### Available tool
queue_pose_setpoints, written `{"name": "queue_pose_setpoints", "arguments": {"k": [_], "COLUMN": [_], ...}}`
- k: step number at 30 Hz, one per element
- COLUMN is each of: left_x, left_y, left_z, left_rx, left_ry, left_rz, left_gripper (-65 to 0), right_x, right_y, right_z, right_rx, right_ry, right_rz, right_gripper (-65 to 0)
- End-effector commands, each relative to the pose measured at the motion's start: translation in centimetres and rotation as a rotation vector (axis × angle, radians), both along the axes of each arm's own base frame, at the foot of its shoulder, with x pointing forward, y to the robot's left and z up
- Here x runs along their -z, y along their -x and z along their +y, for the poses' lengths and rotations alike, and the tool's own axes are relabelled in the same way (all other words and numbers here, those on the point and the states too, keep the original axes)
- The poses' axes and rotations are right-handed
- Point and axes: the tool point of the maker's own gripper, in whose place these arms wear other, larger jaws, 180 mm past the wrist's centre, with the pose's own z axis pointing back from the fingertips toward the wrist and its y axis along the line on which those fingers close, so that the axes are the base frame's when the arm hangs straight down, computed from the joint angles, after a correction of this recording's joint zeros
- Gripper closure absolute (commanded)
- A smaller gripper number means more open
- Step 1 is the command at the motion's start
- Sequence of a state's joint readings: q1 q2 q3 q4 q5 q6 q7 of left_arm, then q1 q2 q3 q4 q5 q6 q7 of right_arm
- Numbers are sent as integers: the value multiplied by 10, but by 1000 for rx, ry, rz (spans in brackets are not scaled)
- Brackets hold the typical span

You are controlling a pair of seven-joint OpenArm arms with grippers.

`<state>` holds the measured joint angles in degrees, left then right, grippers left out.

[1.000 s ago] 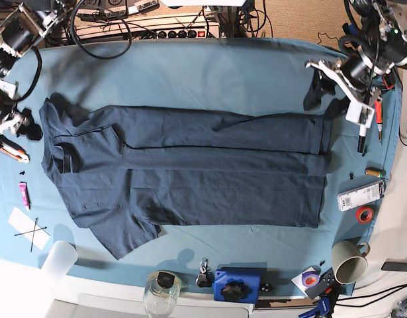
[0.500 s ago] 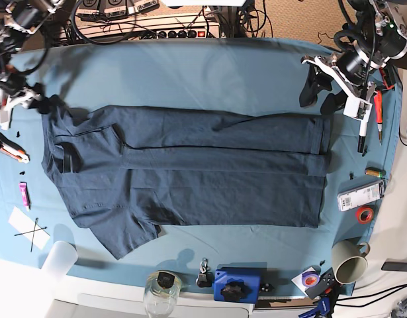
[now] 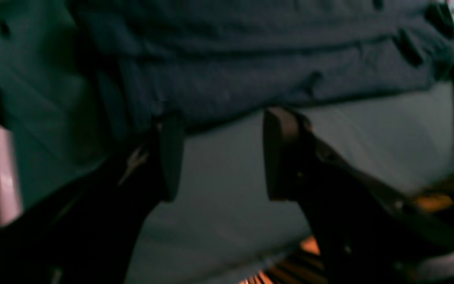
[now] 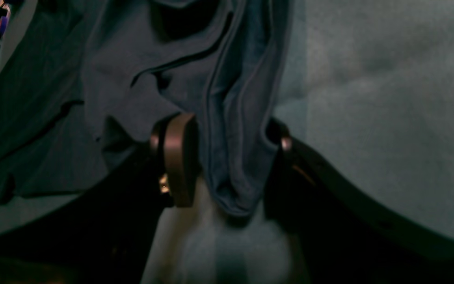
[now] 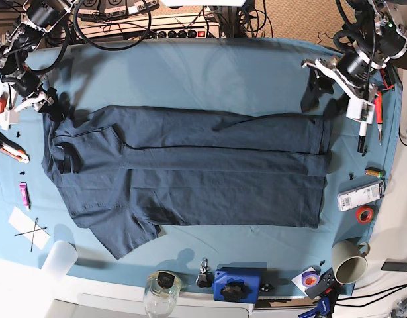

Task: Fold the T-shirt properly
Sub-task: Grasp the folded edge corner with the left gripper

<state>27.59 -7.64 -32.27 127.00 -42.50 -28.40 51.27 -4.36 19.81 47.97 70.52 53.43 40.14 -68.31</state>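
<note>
The dark navy T-shirt [image 5: 203, 172] lies flat across the teal table cloth [image 5: 210, 73], collar end at the left and hem at the right, with only its back long side folded in. My right gripper [image 5: 49, 106] is at the shirt's upper-left corner. In the right wrist view its jaws [image 4: 227, 130] stand open on either side of a bunched fold of the shirt [image 4: 235, 118]. My left gripper [image 5: 323, 99] is at the upper-right hem corner. In the blurred left wrist view it [image 3: 219, 130] is open and empty over the cloth, with the shirt edge [image 3: 250, 59] just beyond its tips.
A mug [image 5: 349, 262], a red tape roll [image 5: 365, 214] and pens [image 5: 378, 119] lie along the right edge. A blue object [image 5: 236, 285], a glass jar [image 5: 162, 291] and a white cup [image 5: 59, 258] stand at the front. A power strip [image 5: 170, 30] and cables run along the back.
My right gripper has moved from the table's left edge to the shirt's upper-left corner. My left gripper has stayed near the upper-right hem corner, shifting only slightly.
</note>
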Motion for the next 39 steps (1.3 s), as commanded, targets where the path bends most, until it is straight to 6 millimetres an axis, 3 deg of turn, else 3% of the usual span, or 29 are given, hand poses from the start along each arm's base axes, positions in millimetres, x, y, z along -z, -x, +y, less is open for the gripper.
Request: {"name": "queue_pose_setpoints", "arguments": {"k": [1, 4, 14, 23, 30, 32, 36, 39], "left_x": [-9, 3, 56, 108, 142, 143, 149, 148], "left_y": [-7, -20, -53, -72, -67, -63, -51, -50], "left_z": [4, 23, 51, 52, 36, 32, 26, 22], "left_rx": [-17, -102, -254, -278, -240, -225, -188, -177], "left_ry": [-14, -40, 74, 184, 276, 291, 284, 301], "left_rz": [-51, -29, 114, 270, 446, 471, 548, 553], "left_gripper": [-322, -322, -322, -322, -319, -280, -143, -48], "right_x": [-5, -5, -3, -3, -3, 1, 9, 6], "right_y": [-1, -2, 0, 0, -2, -4, -9, -15], "right_z": [-7, -7, -6, -6, -3, 5, 23, 23], "right_rx": [-8, -9, -17, -17, -29, -62, -128, -118], "right_ry": [36, 35, 32, 32, 33, 37, 39, 43], "right_rz": [13, 12, 25, 25, 26, 46, 69, 37], "right_gripper": [-262, -262, -262, -262, -254, -197, -85, -24]}}
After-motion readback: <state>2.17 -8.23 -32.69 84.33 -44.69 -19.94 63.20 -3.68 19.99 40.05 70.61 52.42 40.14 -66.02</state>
